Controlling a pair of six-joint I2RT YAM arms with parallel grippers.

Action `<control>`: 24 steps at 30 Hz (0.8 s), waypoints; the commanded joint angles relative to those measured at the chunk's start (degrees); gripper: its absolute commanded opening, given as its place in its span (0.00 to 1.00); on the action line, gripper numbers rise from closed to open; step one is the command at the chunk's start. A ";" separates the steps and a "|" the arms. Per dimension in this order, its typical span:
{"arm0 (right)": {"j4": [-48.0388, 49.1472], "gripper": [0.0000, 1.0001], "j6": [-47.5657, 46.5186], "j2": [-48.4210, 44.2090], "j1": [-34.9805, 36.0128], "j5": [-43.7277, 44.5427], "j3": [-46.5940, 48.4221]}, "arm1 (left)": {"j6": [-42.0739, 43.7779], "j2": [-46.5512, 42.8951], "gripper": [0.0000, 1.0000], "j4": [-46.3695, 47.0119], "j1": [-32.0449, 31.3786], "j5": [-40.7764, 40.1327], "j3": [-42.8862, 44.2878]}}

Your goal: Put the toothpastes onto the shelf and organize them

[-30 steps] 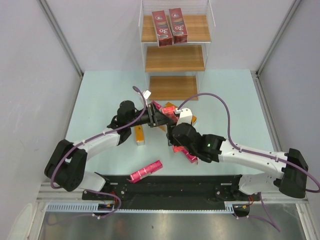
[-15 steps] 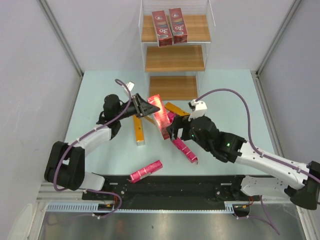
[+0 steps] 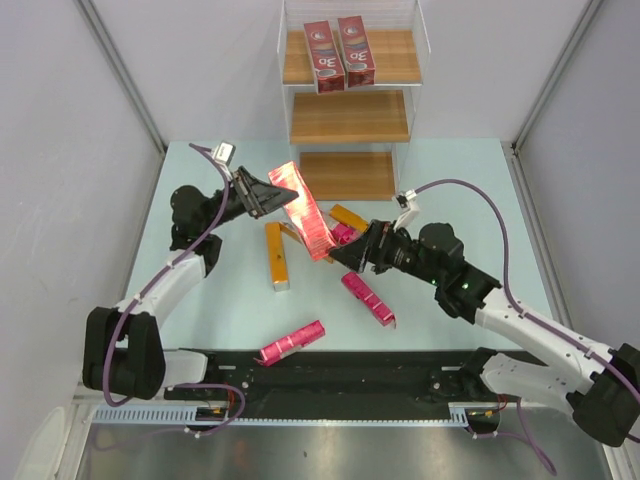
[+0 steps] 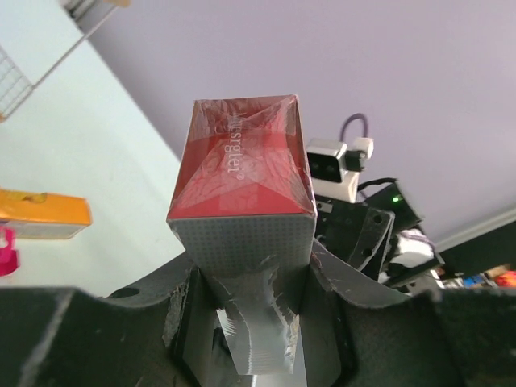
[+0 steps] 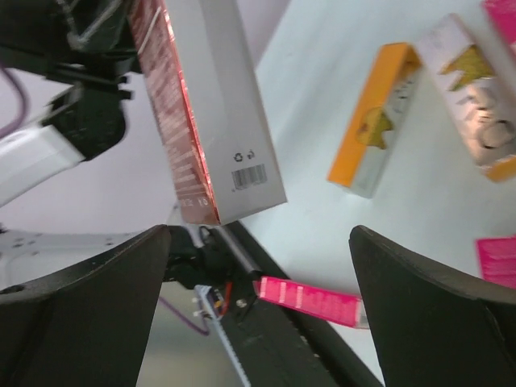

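Between the left fingers (image 4: 337, 292) sits one dark red carton (image 4: 242, 161).

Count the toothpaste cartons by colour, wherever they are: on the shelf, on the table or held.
Red cartons: 3
Orange cartons: 3 (one partly hidden behind the held red carton)
Pink cartons: 3
Total: 9

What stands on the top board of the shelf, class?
The left red carton and right red carton sit side by side on the top board of the shelf. The wood beneath them is covered.
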 commanded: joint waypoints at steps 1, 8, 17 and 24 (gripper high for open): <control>13.71 1.00 3.84 1.23 2.58 -7.70 -0.22 | -10.38 -1.78 0.38 13.09 0.35 2.07 2.01; 21.62 0.94 4.63 4.92 7.51 -5.32 -0.31 | -16.09 -1.42 0.38 19.95 0.36 1.63 0.95; 30.50 0.83 4.46 3.26 8.65 -0.59 -3.38 | -21.90 -1.51 0.38 27.59 0.35 0.75 -1.77; 35.95 0.68 4.54 4.04 9.62 -0.22 -4.00 | -25.77 0.33 0.38 34.09 0.27 0.14 -4.05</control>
